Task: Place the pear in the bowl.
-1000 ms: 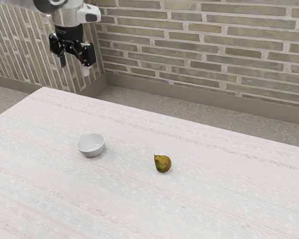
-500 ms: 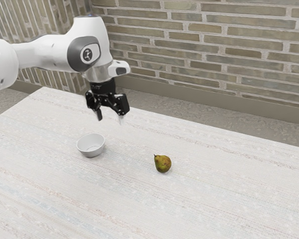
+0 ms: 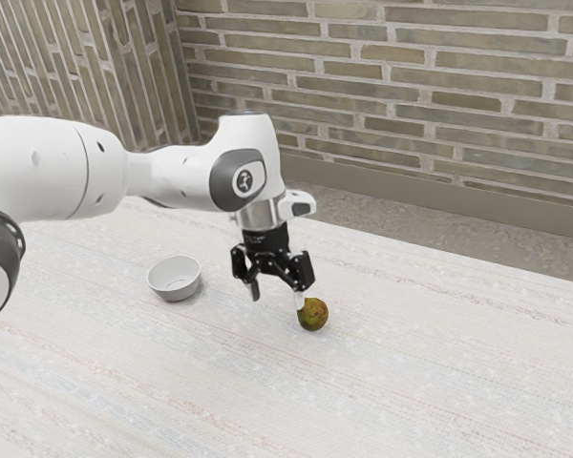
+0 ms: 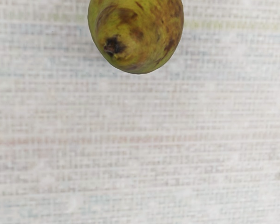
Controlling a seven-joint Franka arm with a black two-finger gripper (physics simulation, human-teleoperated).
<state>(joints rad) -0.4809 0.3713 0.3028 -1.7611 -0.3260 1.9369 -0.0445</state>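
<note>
Pear [image 4: 144,32]: yellow-green, brown mottling.
Bowl [image 3: 175,280] plain pale grey; table [image 3: 439,382] off-white, faint pink and blue stripes; wall [image 3: 439,86] tan brick, pale joints.

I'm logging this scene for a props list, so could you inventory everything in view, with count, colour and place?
Pear: 1, green-yellow with brown patches, on the table, toward the exterior view's right from the bowl
Bowl: 1, pale grey-white, on the table, nothing in it
Table: 1, off-white with faint stripes, under the pear and bowl
Brick walls: 2, tan-grey, meeting behind the table
Baseboard: 1 stretch, grey-brown, along the wall's foot
Floor: 1, grey, beyond the table
Arm: 1, white and grey, reaching over the table
Gripper: 1, black, open, by the pear
</note>
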